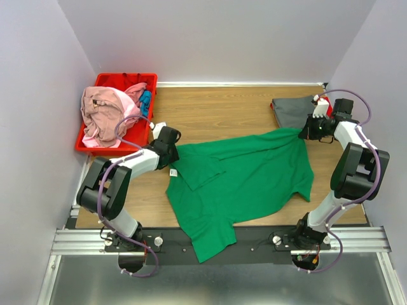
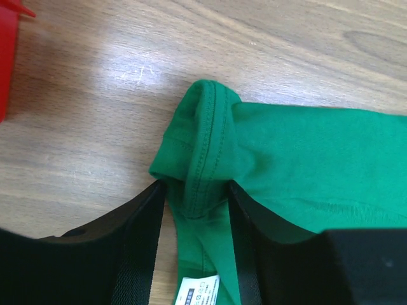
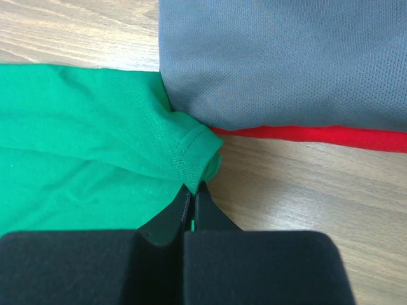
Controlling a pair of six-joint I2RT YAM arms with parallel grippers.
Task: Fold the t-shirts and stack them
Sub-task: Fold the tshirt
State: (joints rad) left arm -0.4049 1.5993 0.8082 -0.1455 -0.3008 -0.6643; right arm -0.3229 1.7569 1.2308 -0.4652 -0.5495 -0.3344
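Observation:
A large bright green t-shirt (image 1: 248, 175) lies spread across the middle of the wooden table. My left gripper (image 1: 170, 141) is at its left corner. In the left wrist view its jaws (image 2: 196, 187) stand apart, with a bunched, stitched fold of the green shirt (image 2: 305, 152) between them and a white label (image 2: 197, 289) just below. My right gripper (image 1: 305, 131) is shut on the hem at the shirt's right corner (image 3: 193, 187). A folded dark grey t-shirt (image 1: 291, 111) lies right behind that corner. Pink (image 1: 102, 111) and blue (image 1: 145, 100) t-shirts sit in the bin.
The red plastic bin (image 1: 127, 76) stands at the back left, and its corner shows in the left wrist view (image 2: 9, 51). A red strip of cloth (image 3: 318, 135) shows under the grey shirt (image 3: 286, 63). The green shirt's lower end hangs over the table's near edge (image 1: 213, 244).

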